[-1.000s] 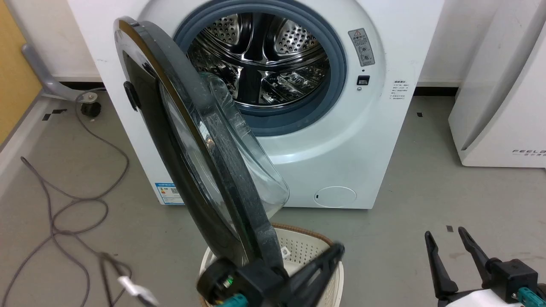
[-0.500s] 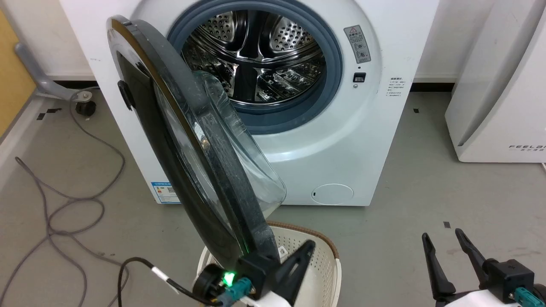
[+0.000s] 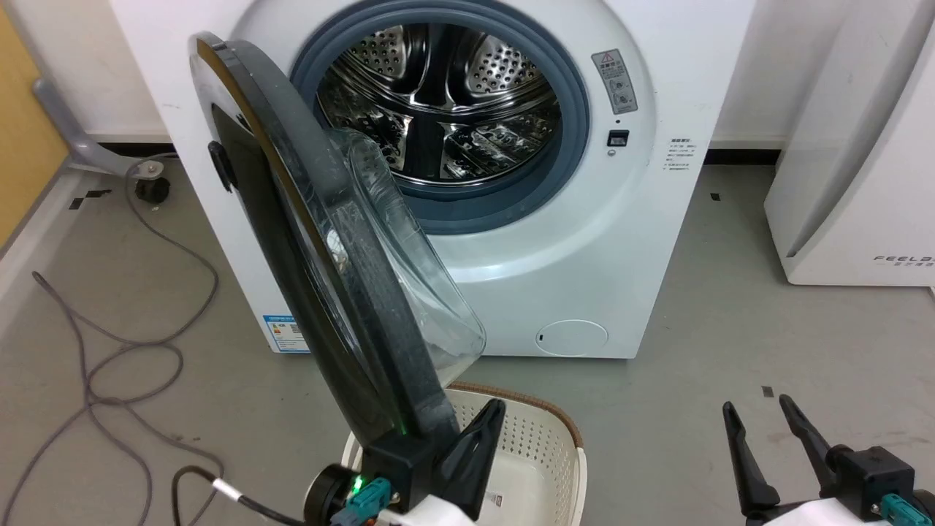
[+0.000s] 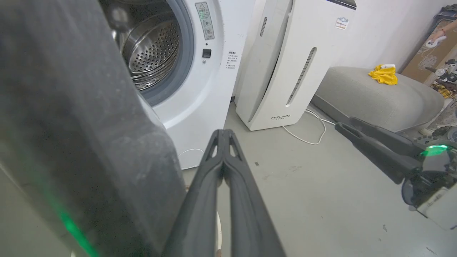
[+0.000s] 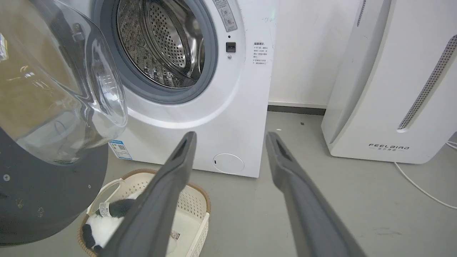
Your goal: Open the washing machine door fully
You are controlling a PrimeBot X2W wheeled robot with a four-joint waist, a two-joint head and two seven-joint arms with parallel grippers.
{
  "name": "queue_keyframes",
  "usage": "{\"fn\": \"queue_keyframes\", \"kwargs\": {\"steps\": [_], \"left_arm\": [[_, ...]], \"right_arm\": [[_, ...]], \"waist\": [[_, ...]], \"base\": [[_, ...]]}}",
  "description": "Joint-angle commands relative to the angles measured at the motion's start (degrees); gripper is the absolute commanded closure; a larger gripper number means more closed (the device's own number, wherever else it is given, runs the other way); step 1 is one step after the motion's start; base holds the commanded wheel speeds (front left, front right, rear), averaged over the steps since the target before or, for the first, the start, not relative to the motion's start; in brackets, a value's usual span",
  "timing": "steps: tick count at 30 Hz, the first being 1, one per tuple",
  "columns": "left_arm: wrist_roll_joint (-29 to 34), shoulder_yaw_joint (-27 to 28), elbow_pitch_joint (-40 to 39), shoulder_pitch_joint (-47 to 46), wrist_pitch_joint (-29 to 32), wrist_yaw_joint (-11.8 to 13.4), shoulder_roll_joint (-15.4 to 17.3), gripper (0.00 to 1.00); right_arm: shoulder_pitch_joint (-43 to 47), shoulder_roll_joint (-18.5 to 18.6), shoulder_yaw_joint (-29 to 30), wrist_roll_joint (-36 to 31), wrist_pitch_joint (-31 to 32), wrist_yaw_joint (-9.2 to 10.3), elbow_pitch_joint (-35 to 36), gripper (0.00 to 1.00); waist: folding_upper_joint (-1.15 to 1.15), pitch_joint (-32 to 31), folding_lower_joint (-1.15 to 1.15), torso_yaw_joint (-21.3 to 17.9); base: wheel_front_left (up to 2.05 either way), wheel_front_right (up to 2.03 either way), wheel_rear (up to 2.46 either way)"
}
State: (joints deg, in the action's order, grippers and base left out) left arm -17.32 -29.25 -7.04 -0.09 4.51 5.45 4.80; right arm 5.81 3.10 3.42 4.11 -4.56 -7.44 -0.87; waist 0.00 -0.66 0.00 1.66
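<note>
Beside the washing machine door (image 3: 358,299), left hand (image 3: 494,413) slants rightward, fingers pinched together (right hand (image 3: 757,415) gapes).

left gripper (image 3: 494,411) shifted leftward, washing machine door (image 3: 349,292) swung slightly wider

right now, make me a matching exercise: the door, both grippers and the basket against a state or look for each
1 washing machine door
2 left gripper
3 right gripper
4 basket

a fingers apart
b white, perforated
c fingers pressed together
d swung partly open

Pairs: 1-d, 2-c, 3-a, 4-b
</note>
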Motion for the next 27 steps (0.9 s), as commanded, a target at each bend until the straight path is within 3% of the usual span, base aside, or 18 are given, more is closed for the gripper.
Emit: {"fn": "queue_keyframes", "kwargs": {"steps": [1,12,27], "left_arm": [[-0.2,0.6,-0.5,1.1,0.3,0.6,0.8,1.0],[-0.4,4.1,-7.3,6.7,1.7,4.7,3.9,1.0],[0.3,12.7,-18.1,15.5,1.8,11.7,8.8,1.0]], "right_arm": [[1.0,-0.2,0.0,0.3,0.0,-0.05,-0.1,0.0],[1.4,-0.2,0.4,0.3,0.0,-0.05,0.0,0.0],[1.7,-0.2,1.4,0.4,0.4,-0.05,1.1,0.0]], "waist": [[0.0,-0.1,0.0,0.1],[0.0,-0.3,0.0,2.3],[0.0,0.4,0.0,9.7]], "base": [[0.0,0.0,0.0],[0.0,0.0,0.0],[0.0,0.0,0.0]]}}
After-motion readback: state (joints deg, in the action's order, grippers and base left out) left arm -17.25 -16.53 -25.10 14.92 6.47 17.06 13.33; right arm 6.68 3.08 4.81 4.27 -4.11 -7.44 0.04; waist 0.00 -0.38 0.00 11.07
